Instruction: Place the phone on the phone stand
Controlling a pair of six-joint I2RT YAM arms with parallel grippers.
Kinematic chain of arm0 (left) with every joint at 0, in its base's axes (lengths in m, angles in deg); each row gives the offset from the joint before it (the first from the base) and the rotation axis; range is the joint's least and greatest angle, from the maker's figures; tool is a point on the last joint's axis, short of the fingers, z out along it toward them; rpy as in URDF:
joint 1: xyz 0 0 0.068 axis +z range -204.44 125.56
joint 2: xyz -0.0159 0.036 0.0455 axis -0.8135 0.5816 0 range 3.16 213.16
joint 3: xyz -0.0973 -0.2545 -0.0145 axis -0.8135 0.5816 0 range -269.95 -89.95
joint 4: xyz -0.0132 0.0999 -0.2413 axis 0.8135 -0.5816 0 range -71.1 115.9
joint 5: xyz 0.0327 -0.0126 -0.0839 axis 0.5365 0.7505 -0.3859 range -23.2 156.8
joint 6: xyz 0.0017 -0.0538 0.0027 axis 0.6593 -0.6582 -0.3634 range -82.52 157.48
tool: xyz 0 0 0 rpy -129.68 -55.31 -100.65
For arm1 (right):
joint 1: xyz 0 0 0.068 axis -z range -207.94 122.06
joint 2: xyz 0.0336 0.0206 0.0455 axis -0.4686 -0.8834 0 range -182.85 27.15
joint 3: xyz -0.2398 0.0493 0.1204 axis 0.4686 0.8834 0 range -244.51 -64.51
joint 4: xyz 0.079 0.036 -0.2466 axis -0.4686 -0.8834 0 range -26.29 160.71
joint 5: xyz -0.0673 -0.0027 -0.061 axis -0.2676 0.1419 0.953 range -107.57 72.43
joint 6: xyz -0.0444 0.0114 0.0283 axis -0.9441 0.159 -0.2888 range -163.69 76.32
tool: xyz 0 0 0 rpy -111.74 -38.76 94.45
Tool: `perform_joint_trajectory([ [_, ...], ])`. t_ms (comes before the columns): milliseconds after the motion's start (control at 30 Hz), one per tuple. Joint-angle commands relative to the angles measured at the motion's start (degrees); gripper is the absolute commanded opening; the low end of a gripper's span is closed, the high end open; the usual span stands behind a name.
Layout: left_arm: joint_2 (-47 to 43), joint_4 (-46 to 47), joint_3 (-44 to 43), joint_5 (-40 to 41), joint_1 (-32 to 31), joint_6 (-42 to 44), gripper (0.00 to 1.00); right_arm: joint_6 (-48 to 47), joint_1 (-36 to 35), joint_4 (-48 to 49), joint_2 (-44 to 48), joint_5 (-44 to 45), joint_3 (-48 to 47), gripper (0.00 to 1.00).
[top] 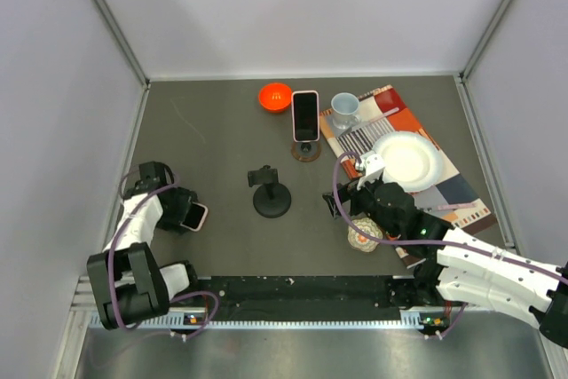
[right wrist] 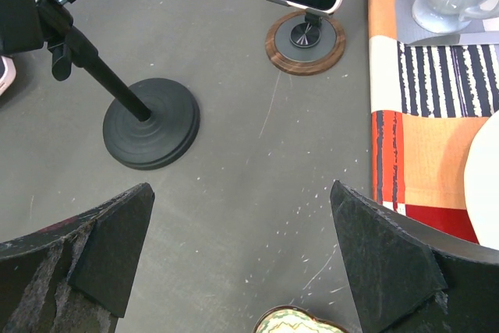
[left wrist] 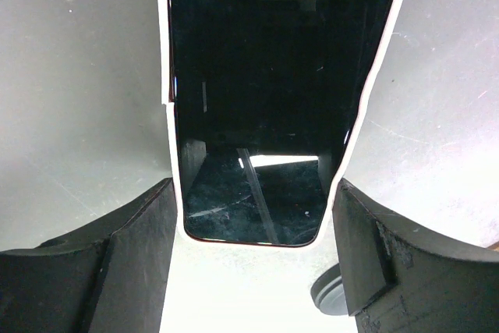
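My left gripper [top: 182, 215] is at the table's left side, shut on a phone [top: 194, 216] with a black screen and a pale case. In the left wrist view the phone [left wrist: 257, 115] sits between both fingers [left wrist: 132, 247], which press its long edges. An empty black phone stand [top: 271, 193] with a round base and a top clamp stands mid-table; it also shows in the right wrist view [right wrist: 148, 122]. My right gripper [top: 342, 206] is open and empty to the right of that stand, jaws wide apart above bare table [right wrist: 242, 200].
A second phone [top: 305, 115] rests on a round wooden stand [right wrist: 306, 40] at the back. An orange bowl [top: 275, 96], a mug [top: 345, 107] and a white plate [top: 406, 159] on a striped placemat [top: 461, 193] sit behind and right. A small patterned object [top: 365, 232] lies under my right wrist.
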Motion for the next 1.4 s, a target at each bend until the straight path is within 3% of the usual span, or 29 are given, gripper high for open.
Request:
perform_joint_trajectory([
  [0, 0.06, 0.99, -2.24, 2.57, -2.39, -2.5, 0.0, -0.2, 0.39, 2.66, 0.45, 0.13, -0.79, 0.96],
  [167, 1.36, 1.0, -1.8, 3.27, -4.06, -1.8, 0.0, -0.11, 0.39, 2.48, 0.45, -0.14, -0.79, 0.96],
  [200, 1.72, 0.12, -2.15, 3.89, -3.88, -1.8, 0.14, -0.03, 0.39, 2.48, 0.45, -0.22, -0.88, 0.96],
  [233, 1.99, -0.32, -3.11, 4.94, -3.88, -1.54, 0.55, -0.03, 0.39, 2.4, 0.36, -0.22, -0.88, 0.96],
  [267, 2.34, -0.94, -3.81, 5.56, -3.8, -0.75, 0.68, -0.11, 0.39, 2.22, 0.45, -0.22, -0.88, 0.96],
  [300, 2.6, -1.12, -4.43, 6.26, -3.71, -0.48, 0.88, -0.2, 0.39, 2.13, 0.45, -0.22, -0.97, 0.96],
  [333, 3.04, -0.94, -5.57, 6.53, -3.53, 0.04, 0.99, -0.12, 0.39, 2.13, 0.36, -0.14, -0.97, 0.96],
  [633, 14.02, -8.31, -15.5, 8.19, 0.07, 5.32, 0.99, -0.12, 0.65, 1.96, 0.71, -0.13, -0.97, 0.96],
  [1367, 19.39, -4.02, -14.19, 6.88, 3.06, 5.24, 0.99, -0.03, 0.65, 2.22, 0.62, -0.49, -0.71, 0.96],
])
